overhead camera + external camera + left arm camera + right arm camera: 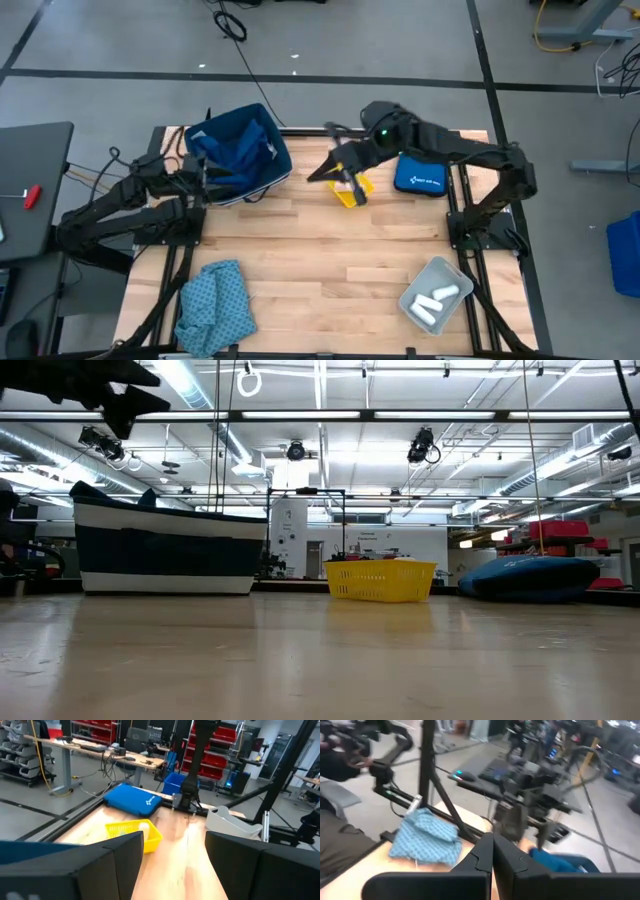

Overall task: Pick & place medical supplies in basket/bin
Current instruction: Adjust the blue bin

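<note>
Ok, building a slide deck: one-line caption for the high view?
Right tool shut above the yellow basket; white rolls wait in the grey bin, teal cloth on the table.

Table [320, 250]: basket [352, 190], cloth [215, 305], tray [436, 295]

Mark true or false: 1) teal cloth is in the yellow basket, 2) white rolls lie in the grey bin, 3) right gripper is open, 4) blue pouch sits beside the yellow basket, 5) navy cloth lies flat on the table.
1) False. The teal cloth lies on the table, far from the yellow basket.
2) True. The white rolls are in the grey bin.
3) False. The right gripper is shut, above the yellow basket.
4) True. The blue pouch is beside it.
5) False. The navy cloth is in the big bin.
</note>
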Action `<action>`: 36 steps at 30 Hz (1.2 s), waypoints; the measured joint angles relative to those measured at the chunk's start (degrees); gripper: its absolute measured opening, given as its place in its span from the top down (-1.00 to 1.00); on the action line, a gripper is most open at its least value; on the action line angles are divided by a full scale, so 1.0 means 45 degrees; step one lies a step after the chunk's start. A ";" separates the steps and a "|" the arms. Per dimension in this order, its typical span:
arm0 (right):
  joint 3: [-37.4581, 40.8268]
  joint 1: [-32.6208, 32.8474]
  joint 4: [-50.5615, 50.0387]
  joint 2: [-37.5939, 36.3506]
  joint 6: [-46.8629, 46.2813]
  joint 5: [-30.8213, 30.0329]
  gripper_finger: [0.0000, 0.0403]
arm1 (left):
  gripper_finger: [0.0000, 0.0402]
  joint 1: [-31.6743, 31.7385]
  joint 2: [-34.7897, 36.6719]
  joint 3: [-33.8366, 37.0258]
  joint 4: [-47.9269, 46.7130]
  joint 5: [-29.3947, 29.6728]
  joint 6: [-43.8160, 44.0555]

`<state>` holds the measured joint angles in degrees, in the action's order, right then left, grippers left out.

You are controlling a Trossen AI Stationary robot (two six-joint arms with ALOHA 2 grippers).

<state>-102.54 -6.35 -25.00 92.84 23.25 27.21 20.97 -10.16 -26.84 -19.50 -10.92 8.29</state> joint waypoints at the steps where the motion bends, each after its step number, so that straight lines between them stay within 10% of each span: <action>1: 0.0000 -0.0102 -0.0255 -0.0171 -0.0011 -0.0157 0.96 | -0.08 0.0000 -0.0236 0.0224 0.0550 -0.0006 -0.0003; 13: 0.1855 -0.1253 0.1906 -0.3484 -0.1565 -0.0196 0.96 | -0.08 -0.0767 -0.2922 0.2650 0.6923 0.0669 -0.0760; 25: 1.4156 0.0162 1.4543 -0.5021 -0.4057 -0.1351 0.96 | -0.08 -0.2505 -0.4758 0.2685 0.8308 0.2097 -0.2003; 36: 2.0600 0.1679 1.8000 -0.7054 -0.3480 -0.4555 0.96 | -0.08 -0.3489 -0.5915 0.2685 0.8580 0.3744 -0.2623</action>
<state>-9.84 1.21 56.00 61.10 7.59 6.71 5.27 -36.78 -14.76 19.11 5.93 -3.52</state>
